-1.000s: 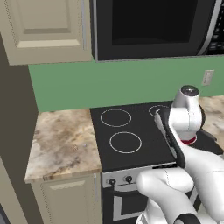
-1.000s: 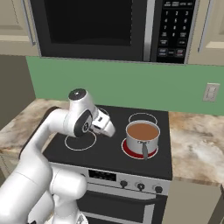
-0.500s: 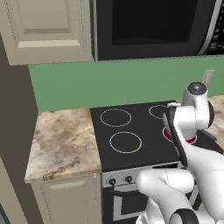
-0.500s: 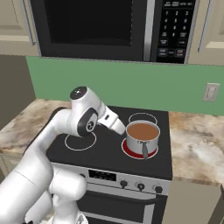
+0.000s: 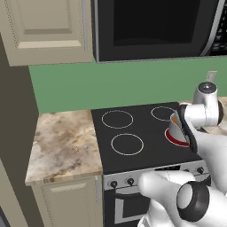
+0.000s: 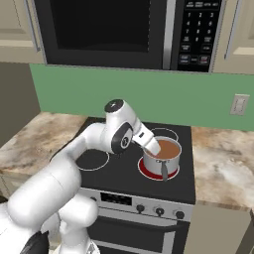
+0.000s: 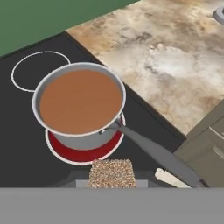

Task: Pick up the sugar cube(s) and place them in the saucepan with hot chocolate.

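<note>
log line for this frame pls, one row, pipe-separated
phase: carry to pan | gripper: shut on sugar cube | saucepan: on glowing red burner, hot chocolate inside | cube not yet dropped in

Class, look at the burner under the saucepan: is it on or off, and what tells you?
On. The ring under the saucepan glows red, while the other stove rings are plain white outlines on black glass.

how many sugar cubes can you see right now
1. The sugar cube sits clamped in the gripper at the bottom of the hand view, just short of the saucepan. Another may be hidden.
</note>
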Robot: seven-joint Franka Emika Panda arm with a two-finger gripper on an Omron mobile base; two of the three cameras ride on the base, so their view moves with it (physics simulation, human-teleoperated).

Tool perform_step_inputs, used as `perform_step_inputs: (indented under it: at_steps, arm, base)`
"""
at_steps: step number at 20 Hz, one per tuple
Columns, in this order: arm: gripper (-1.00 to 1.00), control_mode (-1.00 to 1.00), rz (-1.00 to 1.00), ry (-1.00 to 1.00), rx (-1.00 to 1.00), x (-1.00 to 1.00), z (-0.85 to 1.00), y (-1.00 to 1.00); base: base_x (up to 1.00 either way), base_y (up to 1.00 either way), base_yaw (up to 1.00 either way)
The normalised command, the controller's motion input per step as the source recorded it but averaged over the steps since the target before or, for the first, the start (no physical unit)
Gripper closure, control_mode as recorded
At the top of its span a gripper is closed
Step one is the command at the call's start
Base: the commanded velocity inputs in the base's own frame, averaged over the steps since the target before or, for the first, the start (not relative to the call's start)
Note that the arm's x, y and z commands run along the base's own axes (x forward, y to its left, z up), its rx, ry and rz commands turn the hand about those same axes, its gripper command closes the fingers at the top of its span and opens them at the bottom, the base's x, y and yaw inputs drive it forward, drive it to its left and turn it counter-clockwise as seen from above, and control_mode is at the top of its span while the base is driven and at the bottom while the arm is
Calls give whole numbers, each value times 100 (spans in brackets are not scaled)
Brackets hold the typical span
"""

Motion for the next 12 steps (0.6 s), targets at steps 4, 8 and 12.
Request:
perform_step_inputs:
  at_steps: [4, 8, 12]
  arm:
    - [100, -100, 0, 11, 0, 49, -4, -35]
    - [100, -100, 0, 24, 2, 58, -13, -28]
    - [100, -100, 0, 25, 7, 56, -12, -24]
  base:
    - [0, 0, 0]
    - [0, 0, 0]
    - [0, 0, 0]
